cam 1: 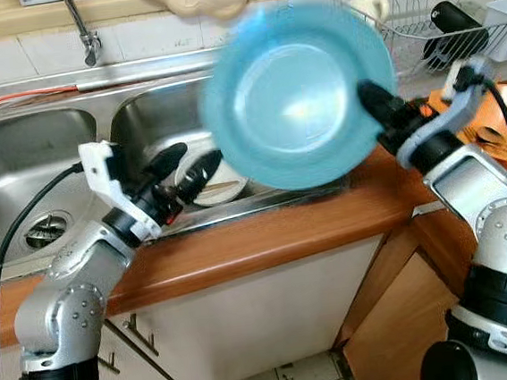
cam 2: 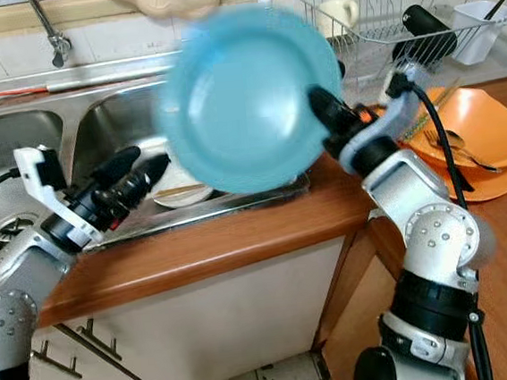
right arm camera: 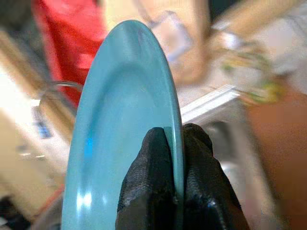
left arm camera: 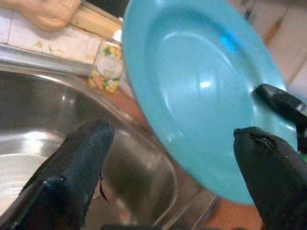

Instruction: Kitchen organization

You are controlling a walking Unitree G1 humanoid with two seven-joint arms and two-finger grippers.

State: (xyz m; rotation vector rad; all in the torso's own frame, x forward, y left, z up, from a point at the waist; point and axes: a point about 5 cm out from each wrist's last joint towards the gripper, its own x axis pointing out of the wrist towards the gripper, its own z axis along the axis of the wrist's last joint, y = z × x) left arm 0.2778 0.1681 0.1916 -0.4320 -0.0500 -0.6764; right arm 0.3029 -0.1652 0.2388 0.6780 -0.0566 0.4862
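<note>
Blue plate (cam 1: 294,96) held up on edge above the right basin of the steel sink (cam 1: 16,150), its rim pinched between the two fingers of the right end effector (cam 1: 372,99), hollow face turned toward the head camera. Left end effector (cam 1: 184,168) spread wide over the front rim of that basin, touching nothing, with a white dish (cam 1: 201,182) lying in the basin just beyond its fingertips. Farther out along the wooden table (cam 1: 267,234), orange bowls (cam 2: 477,137) with cutlery at the right end, a wire drying rack (cam 2: 380,16) behind them.
</note>
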